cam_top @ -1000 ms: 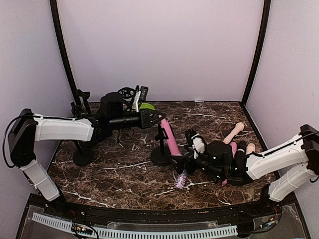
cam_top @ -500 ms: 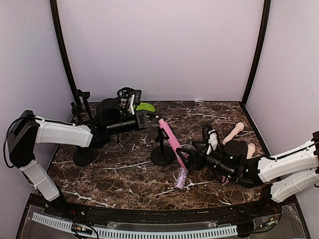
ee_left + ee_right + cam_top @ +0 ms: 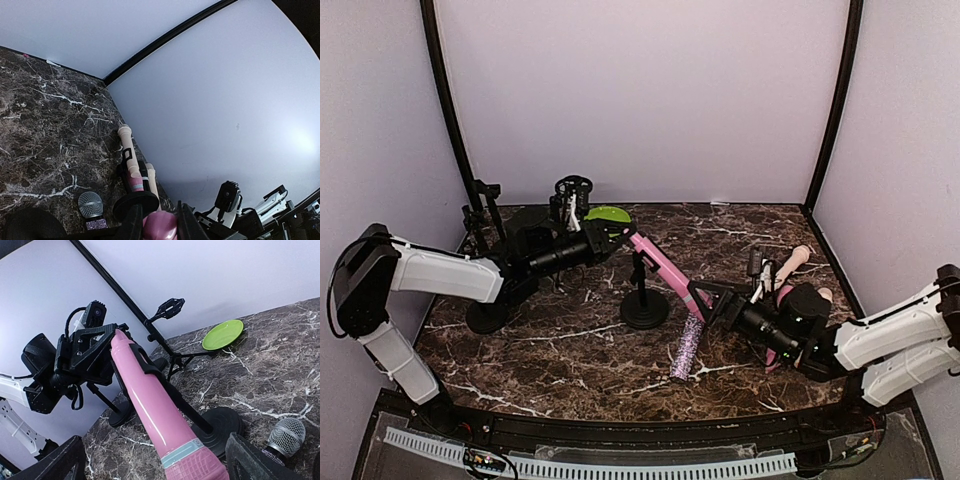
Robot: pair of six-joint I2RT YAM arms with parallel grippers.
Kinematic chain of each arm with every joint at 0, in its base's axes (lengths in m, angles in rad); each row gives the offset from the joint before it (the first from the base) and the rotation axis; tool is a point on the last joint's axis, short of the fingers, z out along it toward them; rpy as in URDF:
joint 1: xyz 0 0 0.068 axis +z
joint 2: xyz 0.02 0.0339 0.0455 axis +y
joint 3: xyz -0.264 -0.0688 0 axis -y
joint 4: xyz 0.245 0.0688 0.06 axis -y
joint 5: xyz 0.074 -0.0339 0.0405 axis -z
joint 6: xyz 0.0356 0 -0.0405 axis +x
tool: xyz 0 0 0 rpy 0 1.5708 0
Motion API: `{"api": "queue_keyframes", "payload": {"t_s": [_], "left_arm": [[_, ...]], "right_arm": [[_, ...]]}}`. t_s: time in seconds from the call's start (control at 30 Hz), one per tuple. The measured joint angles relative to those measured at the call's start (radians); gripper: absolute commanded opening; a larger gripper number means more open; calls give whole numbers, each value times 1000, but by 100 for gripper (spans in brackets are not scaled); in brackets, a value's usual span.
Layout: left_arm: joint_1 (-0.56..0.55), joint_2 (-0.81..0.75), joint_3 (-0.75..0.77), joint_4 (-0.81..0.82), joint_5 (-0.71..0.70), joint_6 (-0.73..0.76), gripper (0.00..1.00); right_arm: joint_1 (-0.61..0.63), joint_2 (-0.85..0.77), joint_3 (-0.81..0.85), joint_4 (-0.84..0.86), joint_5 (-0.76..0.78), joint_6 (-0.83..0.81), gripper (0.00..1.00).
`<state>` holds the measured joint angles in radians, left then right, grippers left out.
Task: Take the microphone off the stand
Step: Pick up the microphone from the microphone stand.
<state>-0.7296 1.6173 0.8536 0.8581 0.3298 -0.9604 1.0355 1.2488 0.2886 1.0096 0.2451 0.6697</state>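
The pink microphone (image 3: 665,268) sits tilted in the clip of the black stand (image 3: 645,312), head down to the right. My left gripper (image 3: 624,235) is shut on its tail end, which shows between the fingers in the left wrist view (image 3: 160,225). My right gripper (image 3: 706,299) is open, its fingers spread on either side of the microphone's head. In the right wrist view the pink microphone (image 3: 150,400) runs up from between the open fingers (image 3: 250,460) to the left gripper (image 3: 85,347); the stand's clip and base (image 3: 225,422) are behind it.
A purple glitter microphone with a silver head (image 3: 684,352) lies in front of the stand base. Cream recorders (image 3: 790,265) lie at the right. A green plate (image 3: 608,213) is at the back. A second tall stand (image 3: 485,315) is on the left.
The right gripper has moved right and back, and the microphone now slopes less steeply down towards it. The left gripper has drawn back to the left with the tail end.
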Motion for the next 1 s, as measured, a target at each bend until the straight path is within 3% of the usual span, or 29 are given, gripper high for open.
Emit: {"api": "queue_keyframes", "payload": {"t_s": [0.63,1.0], "left_arm": [[-2,16,-19,61,-17,-64,0],[0,23,-21,71,-34,-73,0]], "right_arm": [[-30,188,-19,117,-45,137,98],[-35,202,20,152,-120,161,79]]}}
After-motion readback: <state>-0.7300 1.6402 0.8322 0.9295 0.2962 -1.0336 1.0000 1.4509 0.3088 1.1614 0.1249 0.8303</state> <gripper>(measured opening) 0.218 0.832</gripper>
